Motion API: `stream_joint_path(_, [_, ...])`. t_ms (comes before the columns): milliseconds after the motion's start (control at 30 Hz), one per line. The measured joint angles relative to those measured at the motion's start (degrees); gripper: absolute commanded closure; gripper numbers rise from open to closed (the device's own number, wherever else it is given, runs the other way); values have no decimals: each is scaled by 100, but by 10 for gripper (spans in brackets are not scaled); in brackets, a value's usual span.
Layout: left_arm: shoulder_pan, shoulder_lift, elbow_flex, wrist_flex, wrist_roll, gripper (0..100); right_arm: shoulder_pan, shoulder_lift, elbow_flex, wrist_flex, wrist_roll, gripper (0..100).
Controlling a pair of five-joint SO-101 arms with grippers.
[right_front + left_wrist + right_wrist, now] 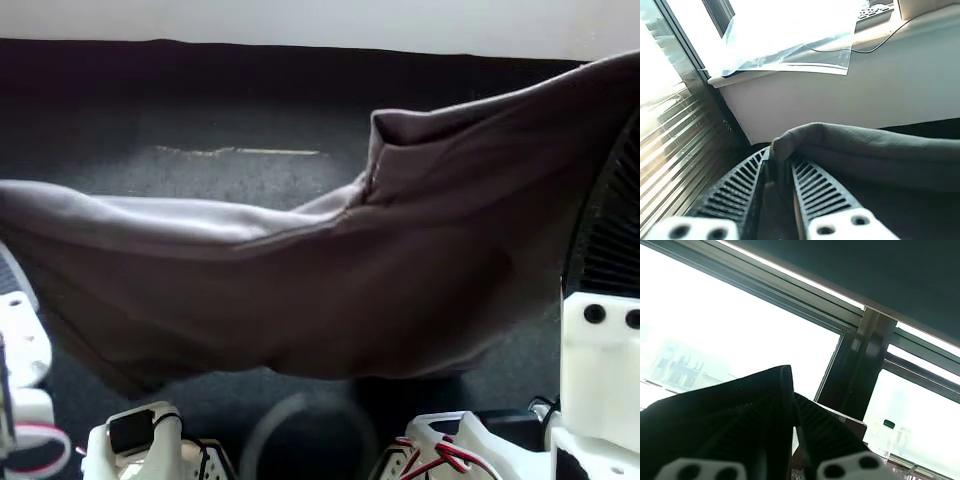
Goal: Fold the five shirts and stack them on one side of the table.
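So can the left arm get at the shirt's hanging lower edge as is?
Probably not: the left end effector is shut on a fold of the shirt, holding it up. It would have to let go first.

The grey shirt (pixel 330 300) hangs stretched across almost the whole width of the high view, a sagging curtain between the arm bases (pixel 150 445) and the far half of the dark table (pixel 200 150). Open room lies beyond it over the bare tabletop up to the pale wall (pixel 300 20), and in a low gap under its hem (cramped by the bases). An arm's black ribbed finger (pixel 612 230) closes the right edge, and the left gripper (pixel 781 175) and right gripper (pixel 792 415) are both clamped on its cloth.
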Motion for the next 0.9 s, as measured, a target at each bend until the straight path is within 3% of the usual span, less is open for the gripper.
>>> stream_joint_path(133, [0, -132, 79, 237, 114, 991, 0, -237, 0, 202, 9, 992])
stream_joint_path(300, [9, -149, 1020, 255, 527, 991, 0, -668, -44, 229, 18, 992])
stream_joint_path(900, [9, -1064, 1503, 193, 492, 991, -9, -738, 202, 633, 18, 992])
